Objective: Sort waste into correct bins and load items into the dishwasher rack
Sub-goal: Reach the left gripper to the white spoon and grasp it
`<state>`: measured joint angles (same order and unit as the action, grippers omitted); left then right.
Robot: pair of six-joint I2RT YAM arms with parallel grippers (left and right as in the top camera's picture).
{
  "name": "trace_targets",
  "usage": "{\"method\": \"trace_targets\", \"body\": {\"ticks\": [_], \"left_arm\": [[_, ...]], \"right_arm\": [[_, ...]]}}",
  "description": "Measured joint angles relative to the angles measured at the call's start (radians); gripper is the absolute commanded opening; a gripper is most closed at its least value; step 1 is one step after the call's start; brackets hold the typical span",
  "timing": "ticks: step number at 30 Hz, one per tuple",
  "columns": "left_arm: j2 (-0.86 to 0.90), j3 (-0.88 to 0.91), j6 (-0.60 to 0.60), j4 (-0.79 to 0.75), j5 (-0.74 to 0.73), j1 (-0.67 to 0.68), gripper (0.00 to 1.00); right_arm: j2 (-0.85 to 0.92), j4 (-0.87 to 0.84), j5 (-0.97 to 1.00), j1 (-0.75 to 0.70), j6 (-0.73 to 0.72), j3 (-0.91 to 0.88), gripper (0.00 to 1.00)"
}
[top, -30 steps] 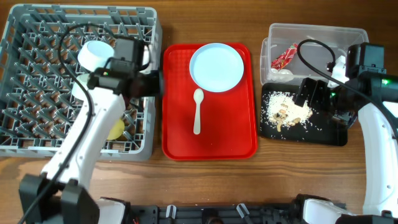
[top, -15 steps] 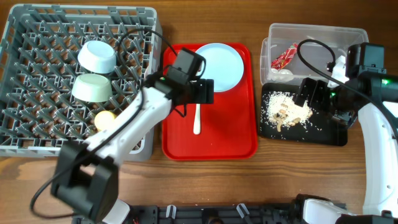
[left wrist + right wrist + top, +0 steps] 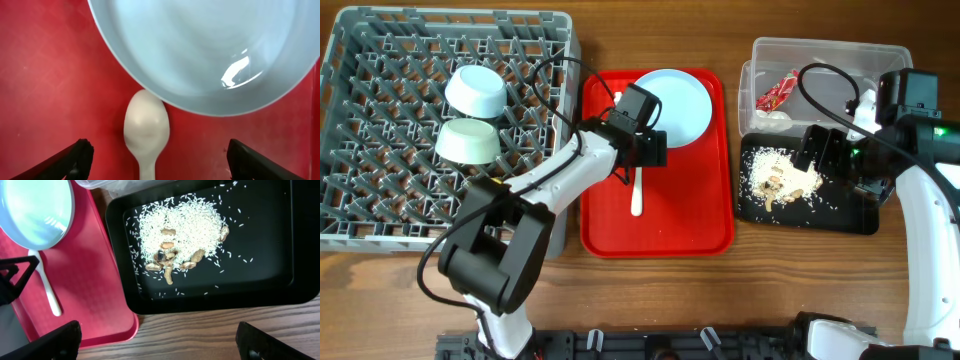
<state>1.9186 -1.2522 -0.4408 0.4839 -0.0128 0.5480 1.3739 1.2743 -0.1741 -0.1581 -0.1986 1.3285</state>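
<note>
On the wooden bench (image 3: 770,275), the left arm (image 3: 570,170) stretched over a red plastic tray (image 3: 700,220), left jaws spread either side of a white plastic spoon (image 3: 146,127), a round pale-blue plate (image 3: 200,50) just beyond them. The right jaws hung open above a shallow black tray (image 3: 260,270) of beige rice leftovers (image 3: 182,227); beyond, a clear plastic tub (image 3: 830,45) held a shiny red wrapper (image 3: 778,92).

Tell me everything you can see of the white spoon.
The white spoon looks like glossy plastic, oval bowl and slim handle. It lies flat on the red tray, bowl end pointing at the pale-blue plate, tip meeting its rim. The open left gripper hangs over it, a finger on either side, not touching.
</note>
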Motion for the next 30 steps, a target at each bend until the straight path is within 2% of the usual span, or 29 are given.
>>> {"method": "trace_targets", "body": {"ticks": [17,30], "left_arm": [[0.055,0.0,0.0,-0.037,0.07,0.003,0.83],[0.055,0.0,0.0,-0.047,0.192,0.09,0.84]], "right_arm": [[0.0,0.0,0.0,0.0,0.0,0.0,1.0],[0.0,0.0,0.0,0.0,0.0,0.0,1.0]]}}
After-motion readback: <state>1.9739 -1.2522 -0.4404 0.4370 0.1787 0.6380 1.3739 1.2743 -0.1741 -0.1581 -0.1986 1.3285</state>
